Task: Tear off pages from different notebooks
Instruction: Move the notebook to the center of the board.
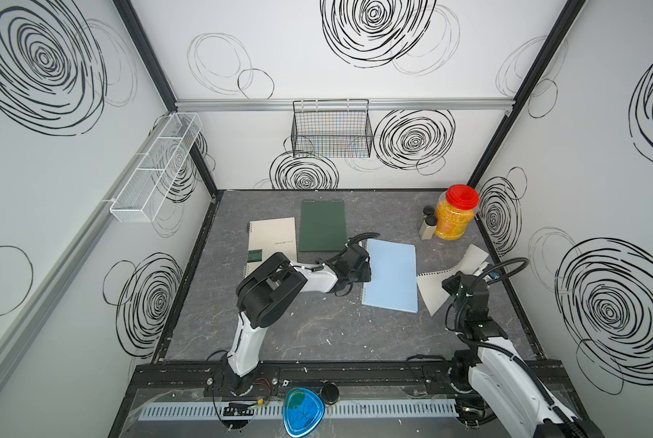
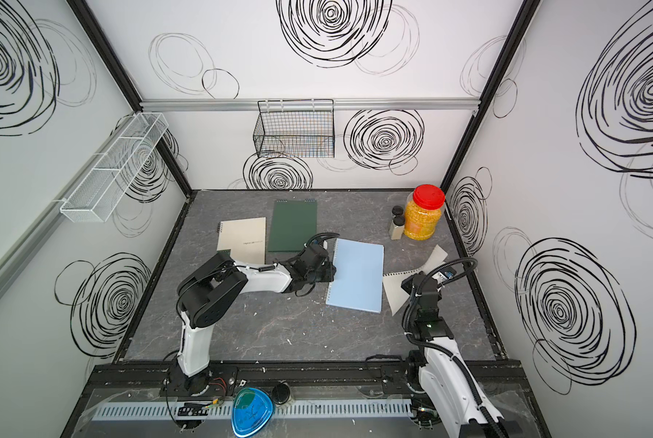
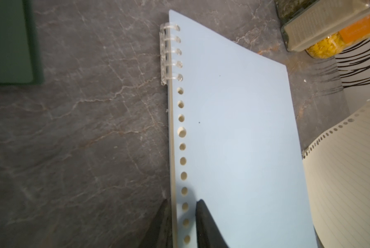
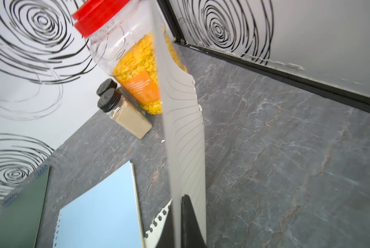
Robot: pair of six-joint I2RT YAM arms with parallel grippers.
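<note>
Where the left arm (image 1: 279, 284) crosses it, the cream notebook (image 1: 272, 235) is half hidden. Left gripper (image 3: 182, 201), finger bases cut off by the frame, jaws apart: one black finger on the matte cover of the light blue notebook (image 3: 233, 128), one just off its punched edge; clear plastic rings far ahead, bare holes nearer. Right gripper (image 4: 177, 206) clamped on a thin lined page (image 4: 184, 128) curling up ahead, torn holes beside the blue cover.

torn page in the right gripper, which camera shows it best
A top view: the page shows almost whole, curled, holed edge included, pinched in the right gripper. Left wrist catches only a lined, holed part; right wrist sees it nearly edge-on.
</note>
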